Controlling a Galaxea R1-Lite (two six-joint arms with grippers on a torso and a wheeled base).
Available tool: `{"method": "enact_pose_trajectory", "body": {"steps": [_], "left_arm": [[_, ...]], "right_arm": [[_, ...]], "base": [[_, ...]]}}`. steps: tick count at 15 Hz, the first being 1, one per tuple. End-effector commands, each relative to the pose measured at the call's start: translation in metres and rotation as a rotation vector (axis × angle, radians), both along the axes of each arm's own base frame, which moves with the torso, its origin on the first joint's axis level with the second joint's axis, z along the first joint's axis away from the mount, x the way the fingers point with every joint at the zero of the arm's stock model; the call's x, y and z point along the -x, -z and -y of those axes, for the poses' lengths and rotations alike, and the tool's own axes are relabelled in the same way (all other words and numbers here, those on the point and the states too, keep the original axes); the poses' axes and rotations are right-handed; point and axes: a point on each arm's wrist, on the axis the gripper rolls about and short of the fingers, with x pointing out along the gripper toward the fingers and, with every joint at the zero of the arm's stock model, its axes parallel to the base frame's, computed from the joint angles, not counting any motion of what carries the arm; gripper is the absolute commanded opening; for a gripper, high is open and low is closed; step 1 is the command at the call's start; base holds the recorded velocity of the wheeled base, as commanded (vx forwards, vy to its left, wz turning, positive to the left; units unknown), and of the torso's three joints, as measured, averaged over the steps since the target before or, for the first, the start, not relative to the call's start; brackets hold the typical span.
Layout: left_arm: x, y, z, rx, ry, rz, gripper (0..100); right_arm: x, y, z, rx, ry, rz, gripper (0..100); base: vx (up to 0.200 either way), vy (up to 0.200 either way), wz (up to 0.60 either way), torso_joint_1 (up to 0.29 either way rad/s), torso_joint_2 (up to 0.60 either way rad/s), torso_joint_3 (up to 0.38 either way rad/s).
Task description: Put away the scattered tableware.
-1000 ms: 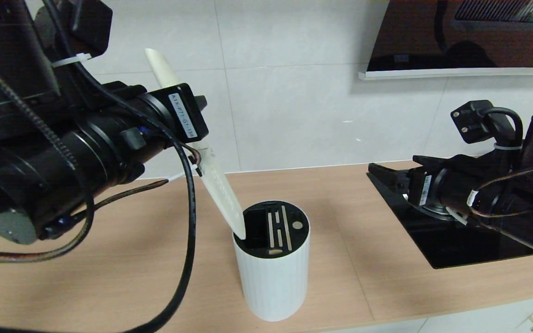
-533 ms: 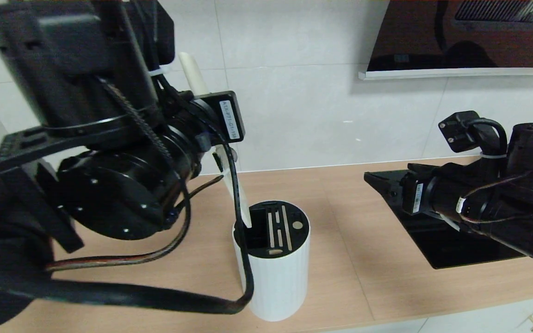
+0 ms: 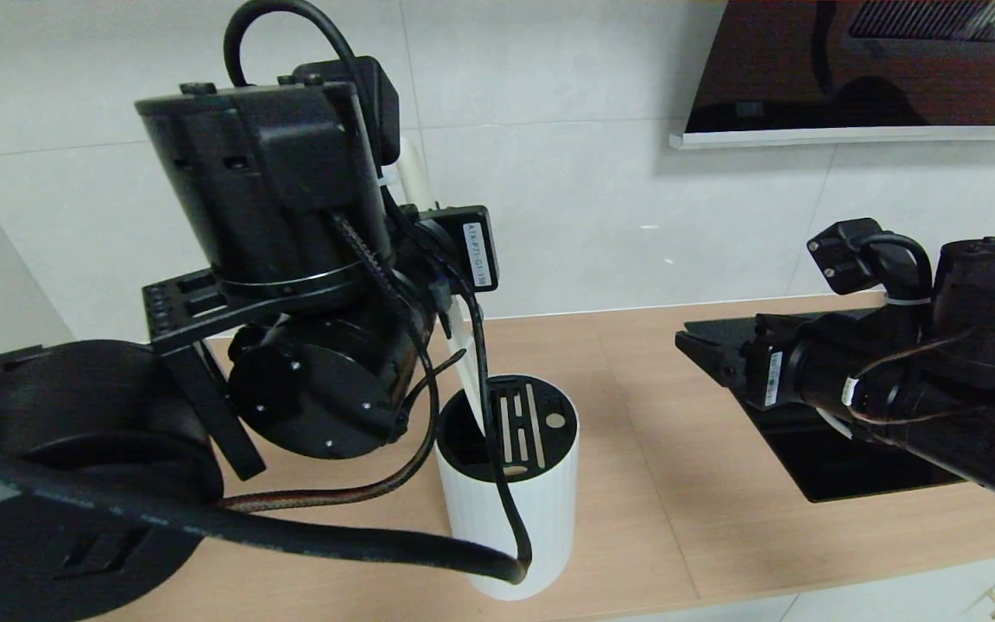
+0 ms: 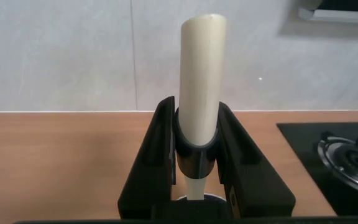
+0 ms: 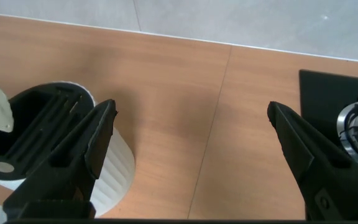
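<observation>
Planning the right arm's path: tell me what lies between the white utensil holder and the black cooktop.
Nothing but bare wooden countertop between holder and cooktop; head and right wrist views show it.

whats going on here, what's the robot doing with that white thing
The left end effector is shut on a cream-handled utensil. It holds the utensil nearly upright, with the tip just above the large opening of the white holder on the counter. The right end effector hangs open and empty near the hob.
</observation>
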Motion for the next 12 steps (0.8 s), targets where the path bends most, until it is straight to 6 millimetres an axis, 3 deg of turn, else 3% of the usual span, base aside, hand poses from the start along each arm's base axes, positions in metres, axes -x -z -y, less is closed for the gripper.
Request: {"method": "enact_pose_trajectory", "body": {"steps": [1, 6, 12], "left_arm": [[-0.003, 0.008, 0.004, -0.017, -0.004, -0.017, 0], [-0.005, 0.033, 0.007, -0.066, -0.016, -0.062, 0], [-0.004, 0.055, 0.024, -0.085, 0.018, -0.088, 0]], "right_arm": [[-0.001, 0.002, 0.000, 0.003, 0.000, -0.005, 100], [-0.001, 0.003, 0.000, 0.006, 0.000, -0.009, 100], [-0.001, 0.005, -0.001, 0.010, 0.000, -0.016, 100]], "base": [[0.000, 0.000, 0.00, 0.000, 0.00, 0.000], [0.000, 0.000, 0.00, 0.000, 0.00, 0.000], [0.000, 0.000, 0.00, 0.000, 0.00, 0.000]]}}
